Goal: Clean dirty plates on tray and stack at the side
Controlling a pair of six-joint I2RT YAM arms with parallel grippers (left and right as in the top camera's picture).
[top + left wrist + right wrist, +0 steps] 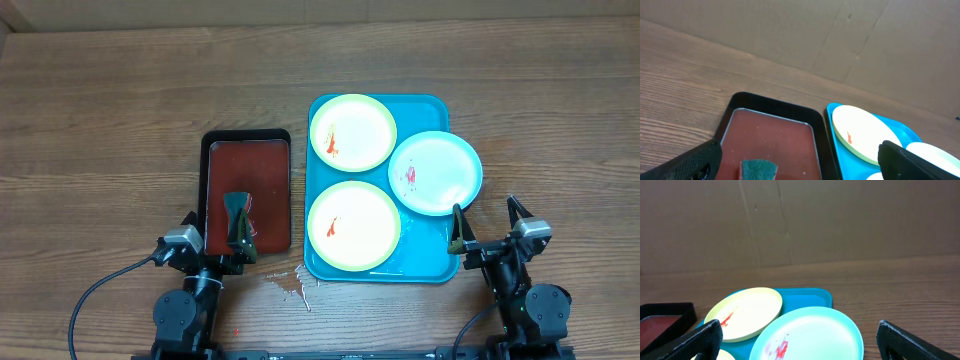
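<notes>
The turquoise tray [425, 262] holds three smeared plates: a yellow-green one [352, 131] at the back, a yellow-green one [353, 226] at the front, and a light-blue one [435, 173] at the right, overhanging the rim. My left gripper [214, 229] is open over the near end of the dark-red tray. My right gripper [490, 226] is open at the tray's front right corner, just in front of the blue plate. The right wrist view shows the blue plate [810, 335] between the fingers [800, 342] and the far yellow-green plate [745, 312]. The left wrist view shows its fingers [800, 160] open.
A black-rimmed dark-red tray [247, 190] lies left of the turquoise tray, with a green sponge [759, 169] at its near end. A small wet spill [288, 284] marks the table in front of the trays. A cardboard wall [800, 220] stands behind the table.
</notes>
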